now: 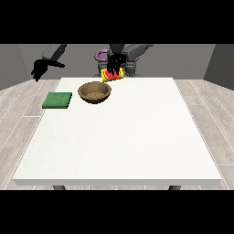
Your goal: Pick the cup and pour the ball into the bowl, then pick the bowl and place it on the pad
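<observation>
Starting at the hand nearer the view's right [116, 62], we see its dark fingers curled round the cup [112, 75], a yellow cup with a red pattern on its side, held lifted off the table [137, 137] and tipped over so that it lies almost sideways in the air. Just below and to the left of the cup sits the bowl [94, 92], brown and round, resting on the table near its far edge (we cannot make out a ball, either in the cup or in the bowl). Moving further left, we find the pad [57, 100], a flat green square lying on the table close to its left edge, beside the bowl but apart from it. Beyond the table's far left corner hangs the hand at the view's left [39, 71], raised in the air and holding nothing, its fingers drooping loosely downward. The table is white and wide, and it stands on a floor of pale planks [20, 107].
</observation>
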Controlling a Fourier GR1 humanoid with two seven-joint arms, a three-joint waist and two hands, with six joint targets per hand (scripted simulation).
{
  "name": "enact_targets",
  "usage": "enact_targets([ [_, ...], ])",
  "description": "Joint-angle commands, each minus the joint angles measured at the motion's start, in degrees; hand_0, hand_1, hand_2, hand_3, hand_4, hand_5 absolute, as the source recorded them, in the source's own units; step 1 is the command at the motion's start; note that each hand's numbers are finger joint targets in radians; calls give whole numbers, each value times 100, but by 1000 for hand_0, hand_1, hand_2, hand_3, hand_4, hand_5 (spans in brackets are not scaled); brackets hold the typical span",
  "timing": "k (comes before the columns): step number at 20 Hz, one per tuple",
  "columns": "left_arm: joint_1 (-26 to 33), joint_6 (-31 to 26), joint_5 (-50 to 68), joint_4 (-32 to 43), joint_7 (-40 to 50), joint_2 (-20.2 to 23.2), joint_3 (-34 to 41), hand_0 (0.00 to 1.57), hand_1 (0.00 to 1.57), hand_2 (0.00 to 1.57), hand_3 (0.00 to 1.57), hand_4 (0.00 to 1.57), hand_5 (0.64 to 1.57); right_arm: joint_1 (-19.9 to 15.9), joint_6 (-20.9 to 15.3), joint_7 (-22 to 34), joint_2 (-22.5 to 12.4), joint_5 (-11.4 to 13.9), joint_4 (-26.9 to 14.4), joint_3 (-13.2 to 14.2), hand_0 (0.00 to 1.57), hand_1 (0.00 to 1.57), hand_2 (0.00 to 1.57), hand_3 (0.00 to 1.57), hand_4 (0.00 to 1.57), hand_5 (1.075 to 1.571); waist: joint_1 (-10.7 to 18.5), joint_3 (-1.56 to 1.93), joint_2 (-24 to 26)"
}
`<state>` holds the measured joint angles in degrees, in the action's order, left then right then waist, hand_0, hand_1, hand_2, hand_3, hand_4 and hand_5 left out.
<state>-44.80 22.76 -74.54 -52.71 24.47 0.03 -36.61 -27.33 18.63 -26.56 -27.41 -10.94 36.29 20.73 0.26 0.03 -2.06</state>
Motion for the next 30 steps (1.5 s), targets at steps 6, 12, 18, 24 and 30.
enact_targets([
  [6,-185,-1027,-718,-93,131,-3,-902,0,0,1571,1571,1196,1434,-370,-36,-121,175,-23,-93,-41,0,0,0,190,0,1521,-50,2,-274],
  [12,-841,-1931,-1219,181,-148,11,-925,769,769,1571,1571,1200,1416,-224,5,-38,263,23,-94,-147,0,0,0,239,0,1521,-258,2,25],
  [18,-1420,-2512,-1479,29,-622,94,-603,1557,1557,1571,1571,1191,1467,-186,258,2,17,-76,-211,-56,0,0,0,172,0,1516,-207,0,30],
  [24,-1159,-2702,-1798,-462,-849,43,-431,1516,1516,1571,1571,1201,1462,48,209,28,34,-79,-475,-33,0,0,0,0,429,1555,90,-1,66],
  [30,-268,-1161,-164,-1288,-756,489,1187,364,364,1571,1571,993,1555,332,261,-8,-7,-264,-472,162,0,0,0,0,429,1555,660,-21,50],
])
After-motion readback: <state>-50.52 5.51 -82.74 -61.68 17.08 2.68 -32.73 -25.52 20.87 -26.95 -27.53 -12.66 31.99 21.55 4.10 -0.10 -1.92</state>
